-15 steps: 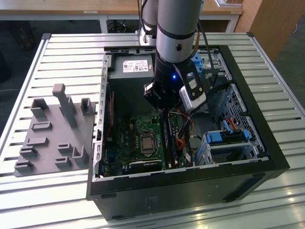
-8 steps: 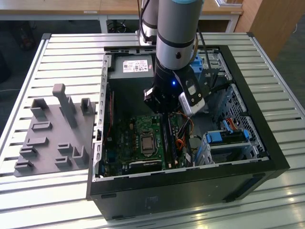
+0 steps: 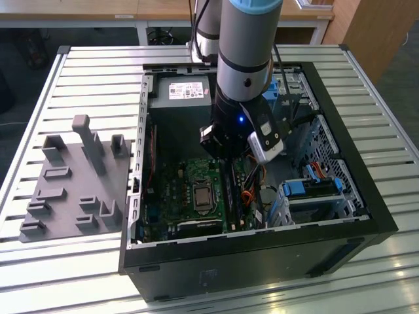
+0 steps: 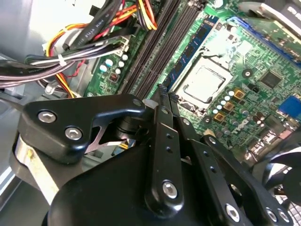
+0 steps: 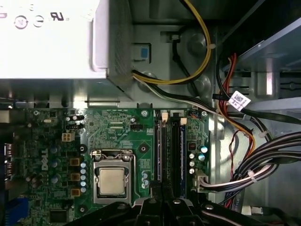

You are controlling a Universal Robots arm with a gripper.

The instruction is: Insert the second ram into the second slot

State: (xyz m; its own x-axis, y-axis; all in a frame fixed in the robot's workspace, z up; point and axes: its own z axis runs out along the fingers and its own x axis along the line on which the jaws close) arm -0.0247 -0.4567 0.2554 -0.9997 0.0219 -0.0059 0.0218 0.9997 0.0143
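An open black computer case [image 3: 340,229] is seen lying on a slatted metal table [image 3: 78,72], and a grey moulded fixture [image 3: 72,183] is placed beside it at the left of the exterior view. Inside the case, a green motherboard [image 3: 173,196] is held at the lower middle and a silver power supply [image 3: 180,91] at the upper part. Drive bays with light-blue latches [image 3: 308,190] are set on the right, and bundled cables [image 5: 254,165] are run between them and the board. The arm [image 3: 245,65] is lowered into the case over the memory slots [image 5: 170,150]. In the second wrist view the pincer [image 4: 162,94] is shown with its black fingers [image 4: 162,136] pressed together at the tip, right at the end of the slots. Whether anything thin is pinched cannot be told. The second ram [image 4: 190,52] is seen as a long blue strip standing in the slot next to the processor socket [image 4: 202,84], in line with the pincer. A further blue strip [image 5: 182,153] is seen in the slot farthest from the socket.
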